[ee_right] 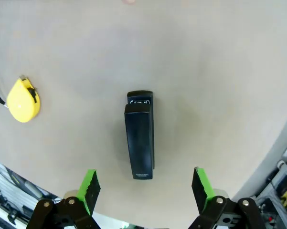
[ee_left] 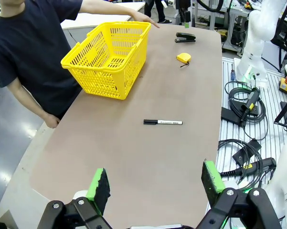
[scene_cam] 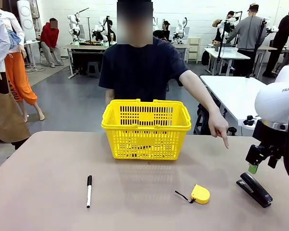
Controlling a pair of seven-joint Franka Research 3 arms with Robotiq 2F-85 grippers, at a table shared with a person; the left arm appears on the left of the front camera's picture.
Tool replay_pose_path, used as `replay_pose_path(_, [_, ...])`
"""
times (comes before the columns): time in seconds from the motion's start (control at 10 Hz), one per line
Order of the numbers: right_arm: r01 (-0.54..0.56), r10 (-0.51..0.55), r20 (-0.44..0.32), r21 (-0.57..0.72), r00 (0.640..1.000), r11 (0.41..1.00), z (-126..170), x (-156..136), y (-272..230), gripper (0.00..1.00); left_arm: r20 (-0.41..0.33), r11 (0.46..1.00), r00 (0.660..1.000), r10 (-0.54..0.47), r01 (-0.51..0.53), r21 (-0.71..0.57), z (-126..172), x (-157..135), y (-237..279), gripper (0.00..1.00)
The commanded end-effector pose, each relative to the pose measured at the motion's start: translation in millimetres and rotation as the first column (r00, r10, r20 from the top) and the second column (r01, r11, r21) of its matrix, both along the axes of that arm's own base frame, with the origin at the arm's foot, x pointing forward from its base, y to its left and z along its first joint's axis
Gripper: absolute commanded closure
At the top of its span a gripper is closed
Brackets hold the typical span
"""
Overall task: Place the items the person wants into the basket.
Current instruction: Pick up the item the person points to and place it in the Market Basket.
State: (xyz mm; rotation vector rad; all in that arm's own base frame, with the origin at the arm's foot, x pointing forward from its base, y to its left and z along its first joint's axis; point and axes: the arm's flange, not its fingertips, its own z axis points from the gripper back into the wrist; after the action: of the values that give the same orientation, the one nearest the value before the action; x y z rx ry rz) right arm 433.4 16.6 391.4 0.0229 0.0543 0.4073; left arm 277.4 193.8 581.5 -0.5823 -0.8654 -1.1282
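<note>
Right end effector (ee_right: 143, 188) hangs over the stapler (ee_right: 140, 138) with its jaws spread wide and nothing between them, so it's lined up but not on it yet. From the wrist view the stapler lies flat on the worktop (ee_right: 219, 71), long axis pointing away from the camera, sitting pretty much centred in the gap between the two green pads (ee_right: 89, 183). Person's hand (scene_cam: 219, 126) points down at that corner of the worktop, so I'd guess that's the wanted item.

Handling-wise: a stapler like this is probably stiff and a bit hefty for its size, with smooth painted sides that could slip. I'd pinch it across the narrow width, around the middle of the body, not near the hinged end where the top arm might flex. There's still some clearance left above it.

Basket (scene_cam: 146, 127) sits at the far middle, well apart. Left end effector (ee_left: 155, 183) is open too, empty, nowhere near anything.
</note>
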Motion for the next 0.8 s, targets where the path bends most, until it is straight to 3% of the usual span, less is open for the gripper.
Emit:
replay_pose_path(0.0, [-0.037, 0.036, -0.036, -0.012, 0.999, 0.999, -15.1, 8.8, 3.3, 0.00, 0.026, 1.000, 1.000, -0.013, 0.014, -0.014, 0.9, 0.2, 1.2, 0.00])
replay_pose_path(0.7, [-0.095, 0.091, -0.097, -0.036, 0.991, 0.995, -52.5, 22.1, 9.4, 0.00, 0.026, 1.000, 1.000, -0.013, 0.014, -0.014, 0.9, 0.2, 1.2, 0.00])
